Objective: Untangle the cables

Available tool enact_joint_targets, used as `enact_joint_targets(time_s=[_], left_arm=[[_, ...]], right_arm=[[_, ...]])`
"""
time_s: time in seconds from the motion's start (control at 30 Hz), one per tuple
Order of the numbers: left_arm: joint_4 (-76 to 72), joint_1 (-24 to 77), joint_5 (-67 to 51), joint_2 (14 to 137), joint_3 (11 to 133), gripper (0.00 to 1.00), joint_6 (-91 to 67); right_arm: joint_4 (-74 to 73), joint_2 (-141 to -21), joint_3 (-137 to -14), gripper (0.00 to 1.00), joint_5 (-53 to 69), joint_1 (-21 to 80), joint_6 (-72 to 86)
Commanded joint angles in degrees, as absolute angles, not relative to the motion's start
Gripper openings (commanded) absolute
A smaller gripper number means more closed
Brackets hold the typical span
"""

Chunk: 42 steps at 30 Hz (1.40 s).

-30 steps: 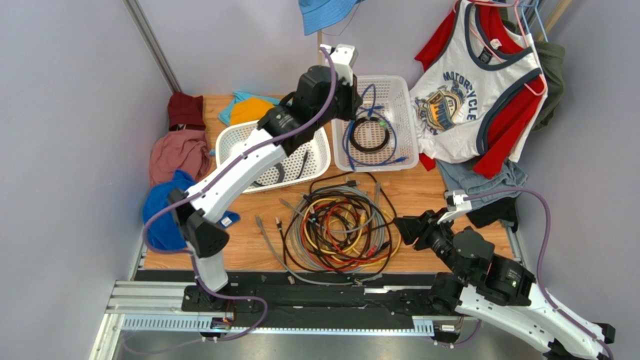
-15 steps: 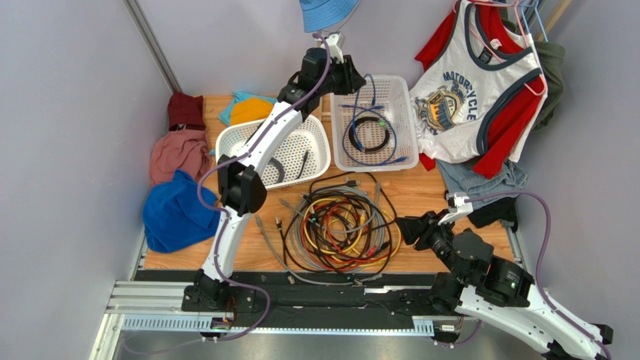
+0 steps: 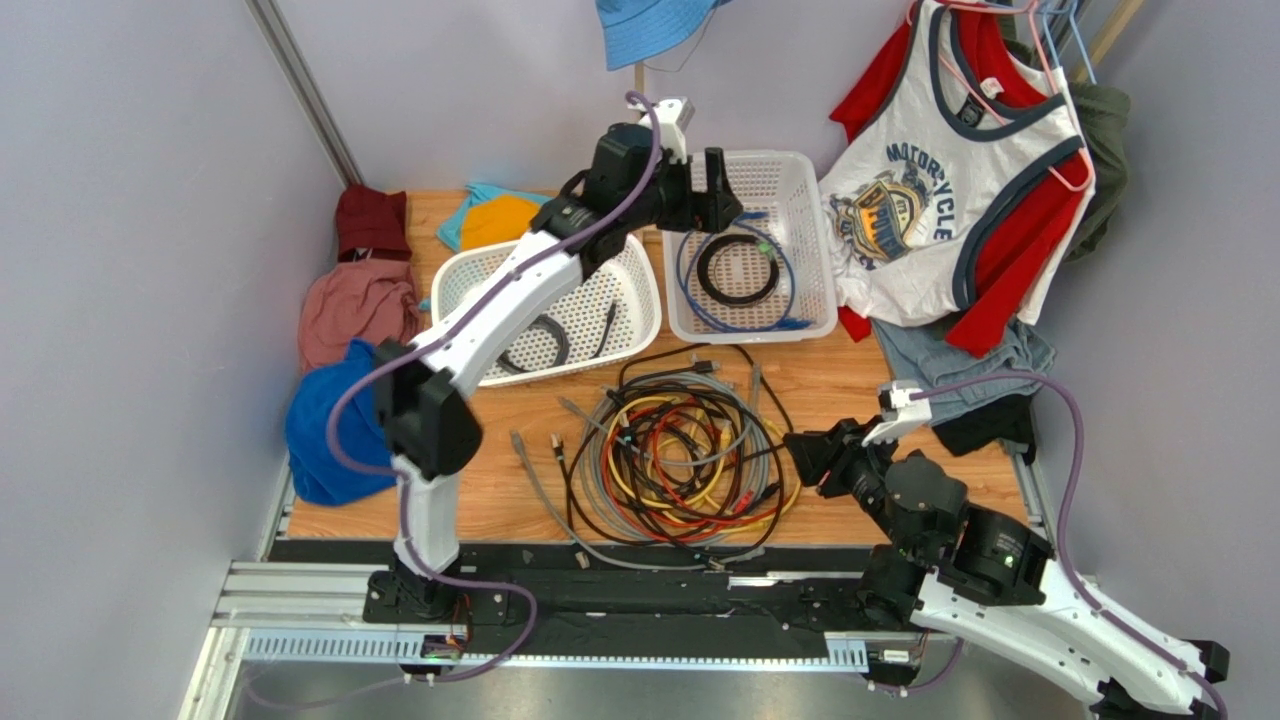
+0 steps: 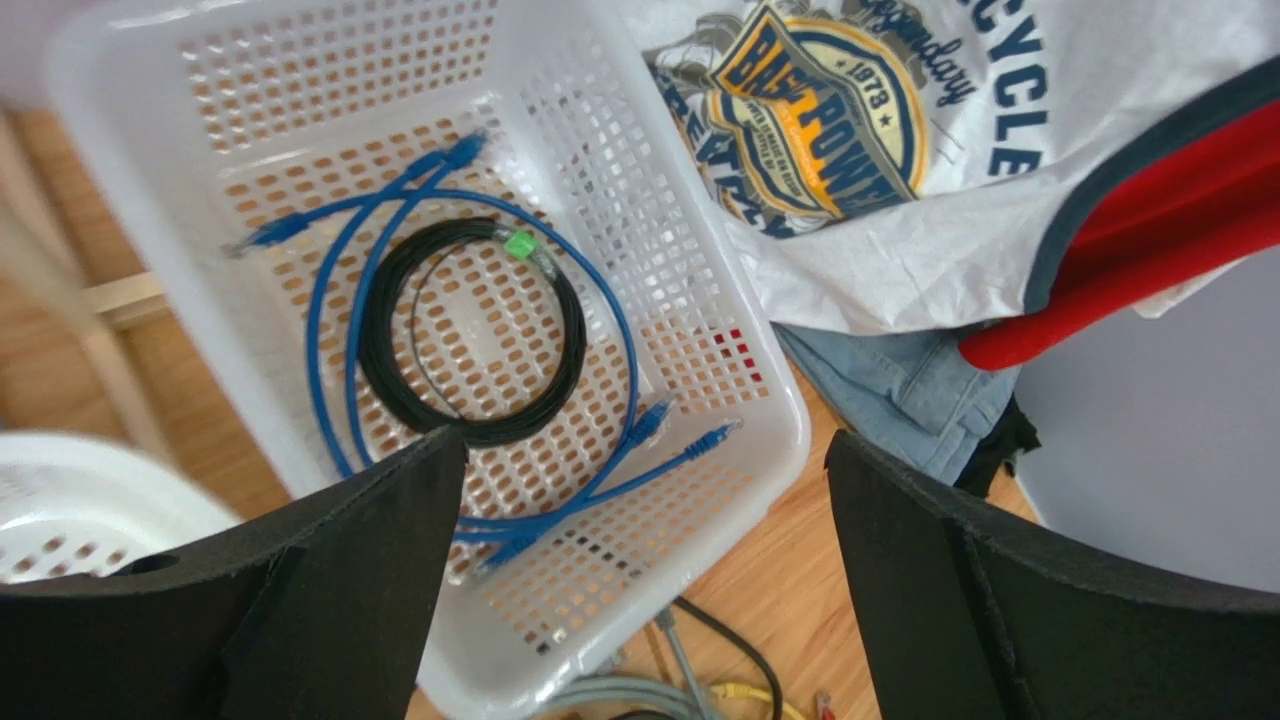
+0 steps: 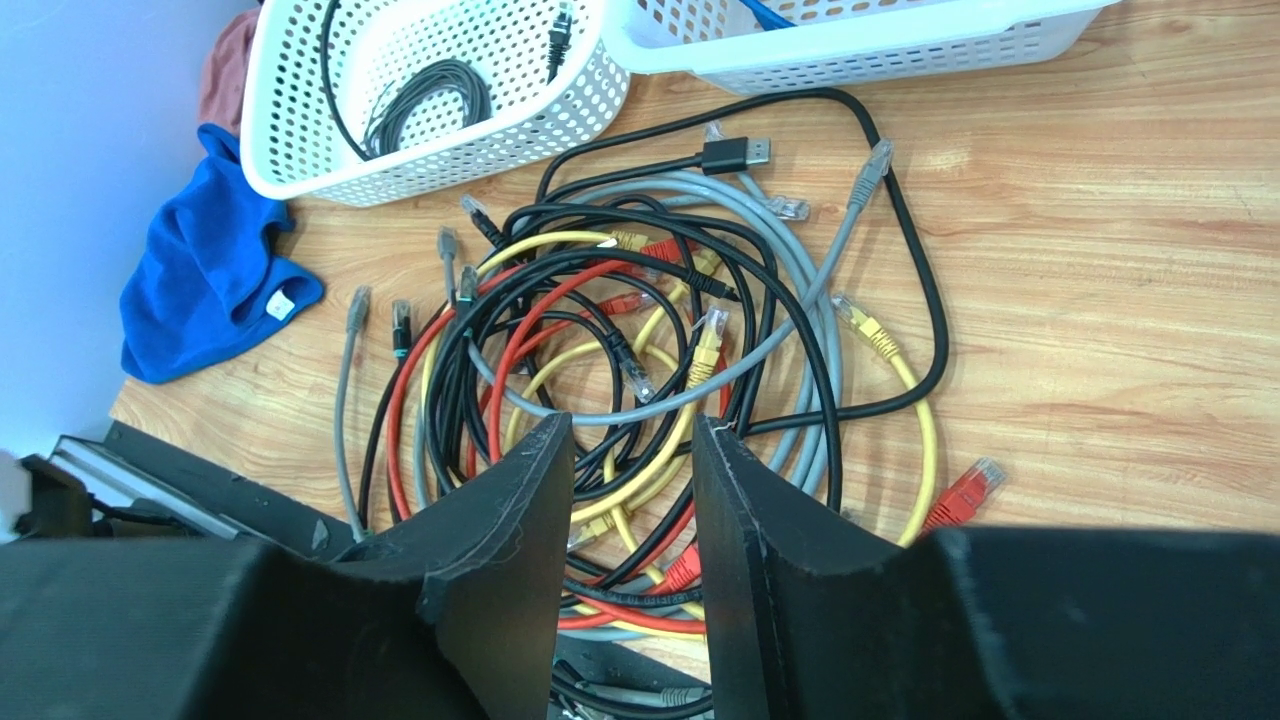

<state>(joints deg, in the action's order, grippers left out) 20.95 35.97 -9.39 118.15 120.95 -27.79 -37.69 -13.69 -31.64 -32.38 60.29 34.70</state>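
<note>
While the left gripper (image 4: 643, 450) stands spread wide and empty, a blue cable (image 4: 619, 345) and a black coil (image 4: 481, 435) lie directly below it in a white basket (image 4: 774, 435). The right gripper (image 5: 631, 435) hovers partly parted, grasping nothing. The tangled cables (image 5: 631, 330) lie just ahead of and beneath its fingertips.

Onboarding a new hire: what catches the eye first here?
The multicoloured tangle of cables mid-table, in front of the right claw. The left claw hangs open over the right-hand white basket, where a blue cable and a black coil lie. A motorcycle-print tank top hangs at the far right.
</note>
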Motion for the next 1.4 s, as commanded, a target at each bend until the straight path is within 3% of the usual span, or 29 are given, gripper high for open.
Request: enact_joint_targets(time_s=[0.0,0.2,0.4,0.67,0.77,0.83,1.03,1.23,1.37], left_arm=[[19.95,41.73,5.51,96.91,104.14,0.97,-23.64],[16.62,49.38,18.19,75.63,71.01,0.9,-33.28],[22.23,58.6,24.51,63.13,52.59,0.87,-41.2],[31.35,61.79,28.99,48.71,40.0,0.89,-49.91],[36.8,61.79,32.94,40.89,36.66,0.99,-55.36],[37.79,61.7,34.01,34.65,34.2,0.99,-56.95],[39.38,61.61,33.58,26.46,30.33,0.99,-59.68],[31.31,61.7,27.09,27.94,24.97,0.92,-61.26],[27.16,61.7,24.35,30.23,22.15,0.9,-62.49]], right_arm=[[-33.23,-16.61,-30.33,0.38,-33.31,60.56,34.54],[-27.61,-25.81,-27.51,0.38,-28.66,60.56,35.42],[-24.35,-33.48,-26.28,0.41,-22.5,60.56,35.51],[-27.06,-33.5,-27.59,0.5,-27.05,60.56,36.56],[-29.35,-29.63,-27.69,0.61,-28.65,60.64,36.3],[-28.92,-25.68,-27.07,0.66,-28.65,60.56,35.6],[-27.08,-23.81,-25.93,0.68,-26.39,60.56,34.46],[-19.08,-36.87,-27.06,0.67,-13.04,60.73,32.08],[-15.92,-46.22,-30.14,0.66,-10.55,62.57,31.2]])
